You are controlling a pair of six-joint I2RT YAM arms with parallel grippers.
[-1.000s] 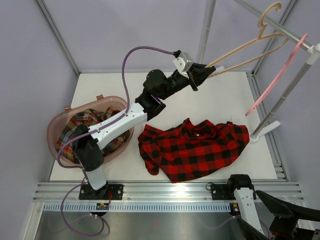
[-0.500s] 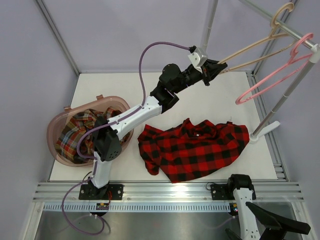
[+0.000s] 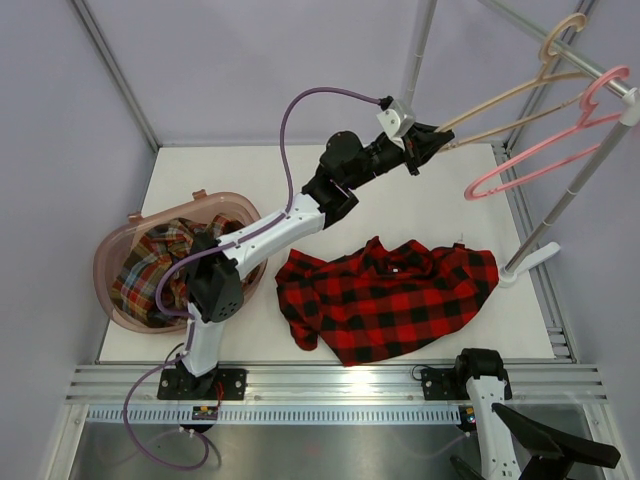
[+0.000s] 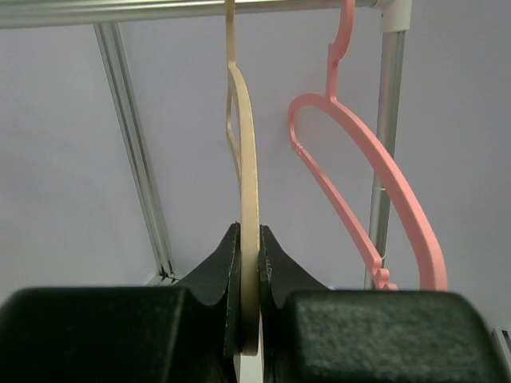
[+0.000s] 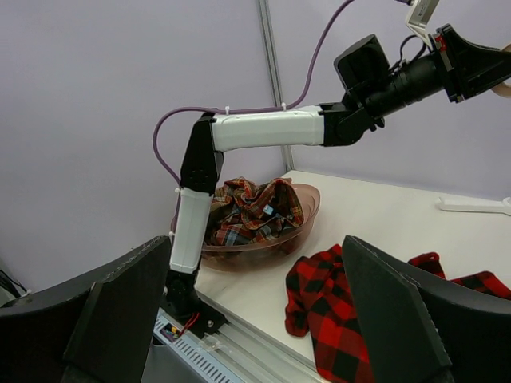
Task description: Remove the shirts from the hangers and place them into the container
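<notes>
Left jaws clamp the beige hanger [image 3: 510, 95], pink hanger [image 3: 540, 165] alongside, far right of the container [image 3: 112, 248]. One multicolour shirt [image 3: 140, 270] fills it; one red shirt [image 3: 385, 295] sprawls just right, open table [image 3: 440, 200] beyond. Right jaws gape empty.

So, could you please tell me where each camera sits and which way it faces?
Top external: above and behind the robot, looking down on the table; left arm and right arm show.
Left wrist: on the left arm, facing the rack pole; left claw shut on beige hanger.
Right wrist: high at the near edge, facing the container; open right claw frames it.
Shared: top and right wrist both show the red shirt.
</notes>
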